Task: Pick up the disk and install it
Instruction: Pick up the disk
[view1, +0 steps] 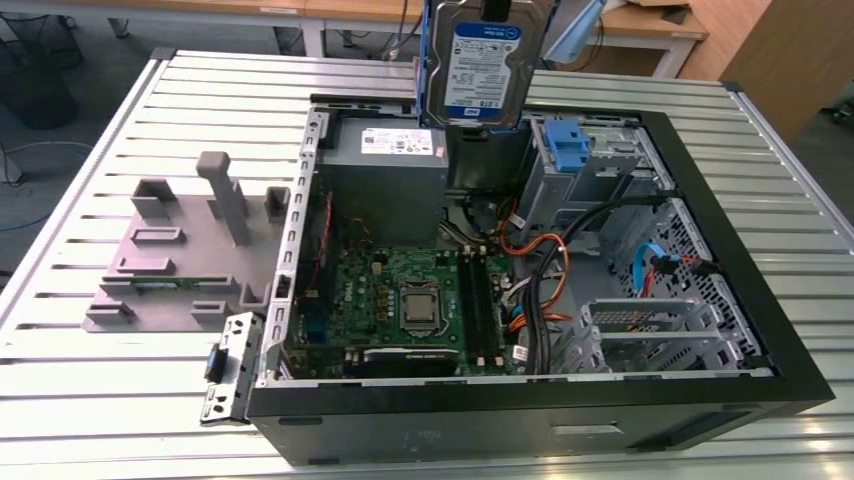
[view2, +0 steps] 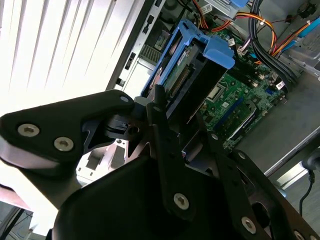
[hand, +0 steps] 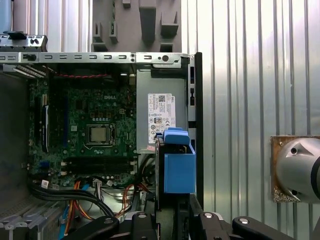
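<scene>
The disk (view1: 481, 68), a silver drive with a white-and-blue label in a blue carrier, hangs upright in the air above the far wall of the open computer case (view1: 787, 380). My gripper (view1: 495, 8) grips its upper end at the exterior view's top edge. In the second wrist view the black fingers (view2: 159, 125) are closed on the disk (view2: 192, 82), with the motherboard beyond it. In the first wrist view the carrier's blue end (hand: 179, 170) stands out from the gripper (hand: 172, 222), over the power supply's edge.
Inside the case lie the green motherboard (view1: 400, 300), the grey power supply (view1: 387, 165), a bare blue bracket (view1: 567, 145) in the bay, cable bundles (view1: 561, 260) and a metal drive cage (view1: 661, 335). A grey fixture (view1: 187, 250) stands on the slatted table (view1: 80, 400).
</scene>
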